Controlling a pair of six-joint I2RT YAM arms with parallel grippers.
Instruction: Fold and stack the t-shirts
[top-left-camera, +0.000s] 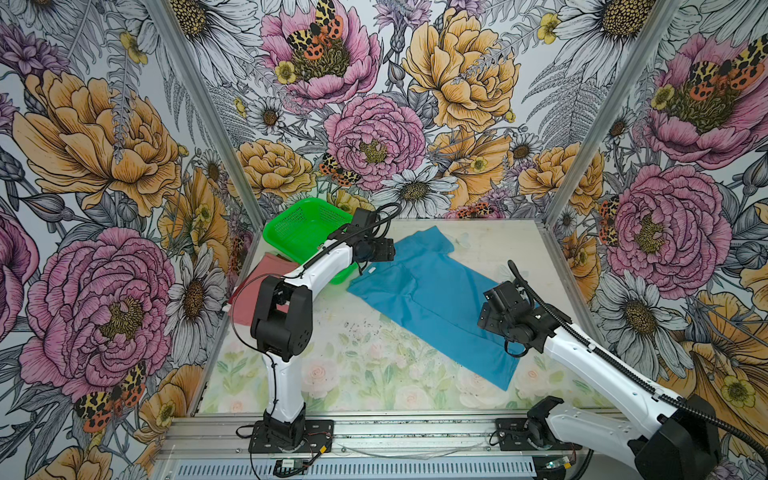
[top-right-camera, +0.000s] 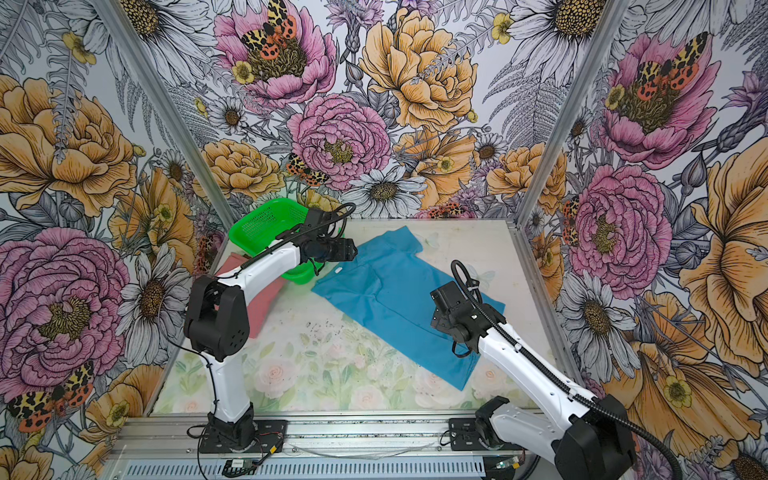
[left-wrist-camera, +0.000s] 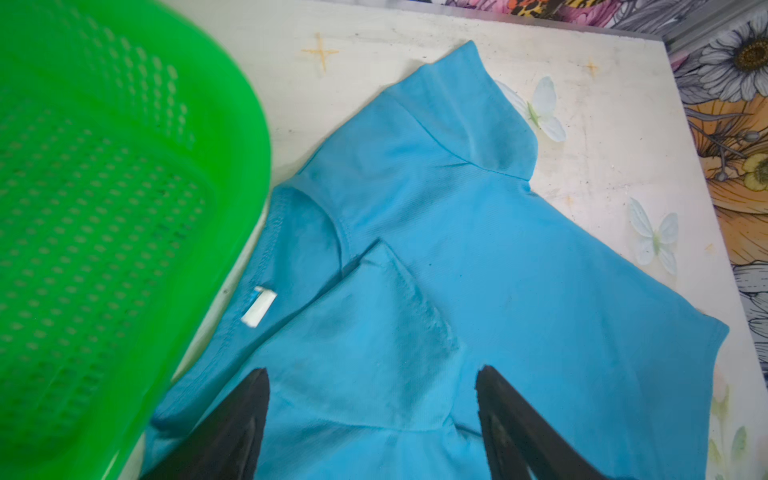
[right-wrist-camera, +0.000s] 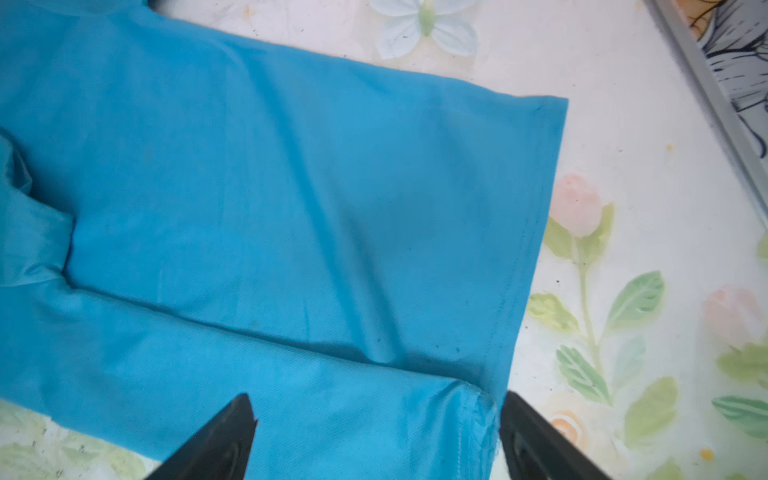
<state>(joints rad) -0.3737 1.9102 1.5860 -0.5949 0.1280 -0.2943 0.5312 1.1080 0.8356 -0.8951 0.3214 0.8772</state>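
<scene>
Right gripper (top-left-camera: 487, 309), left gripper (top-left-camera: 390, 249): both released

In both top views you see the sky-blue cloth t-shirt (top-left-camera: 436, 299) lying under both grippers; the dusty red-pink cloth t-shirt (top-left-camera: 247, 291) lies to the left of the left one, in front of the green perforated plastic basket (top-left-camera: 286, 224). Left wrist view: your fingers (left-wrist-camera: 245, 415) spread, white neck label (left-wrist-camera: 258, 311) just ahead. Right wrist view: fingers apart above the hem (right-wrist-camera: 536, 249).

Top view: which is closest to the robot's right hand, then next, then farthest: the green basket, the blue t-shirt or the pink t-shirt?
1. Blue t-shirt, right beneath the right hand.
2. Green basket, back left of the table.
3. Pink t-shirt, far left edge.
</scene>
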